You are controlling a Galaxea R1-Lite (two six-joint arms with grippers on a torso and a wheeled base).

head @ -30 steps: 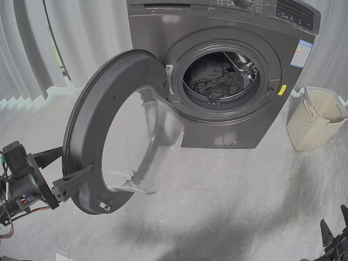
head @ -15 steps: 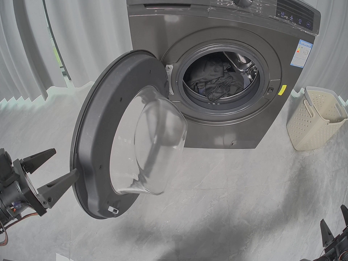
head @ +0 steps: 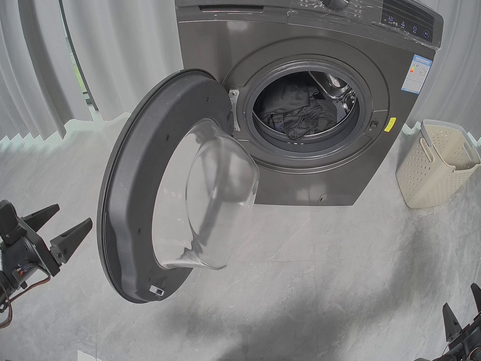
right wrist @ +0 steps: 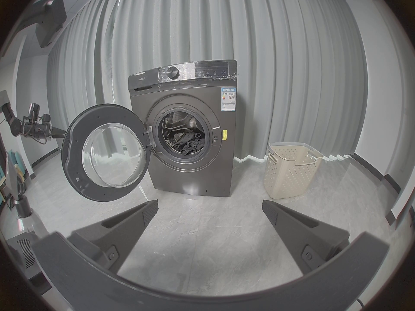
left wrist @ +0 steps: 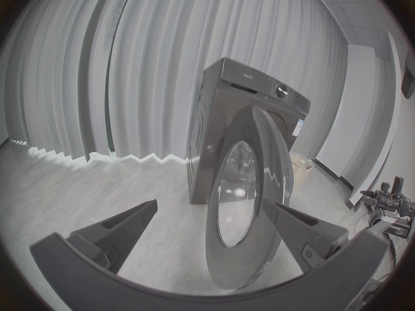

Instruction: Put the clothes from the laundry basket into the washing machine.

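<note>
Left pincer (head: 74, 214) is hanging at 8 o'clock in the head view, spread wide and holding nothing. Its tips are pointing toward 2 o'clock, just beside the outer rim of the door (head: 145, 176), with a thin gap showing between them. Right pincer (head: 459, 297) is sitting low at 5 o'clock, tips pointing up toward 12 o'clock, equally wide and gripping nothing, well apart from everything else.

The washing machine (head: 300, 31) is standing at 12 o'clock on the floor (head: 310, 287) with its door swung fully open toward 9 o'clock. The clothes (head: 295, 111), dark and crumpled, are lying inside the drum. The laundry basket (head: 431, 176) is standing at 3 o'clock, just beside the machine's corner.

The left wrist view is looking at the door nearly edge-on from its outer side, so the drum opening is hidden there. The right wrist view is facing the machine squarely, showing the drum, the clothes and the basket's perforated inner walls. It is also catching the left arm far off beyond the door, reaching level toward it. Pleated curtains (head: 115, 41) are hanging behind the machine.
</note>
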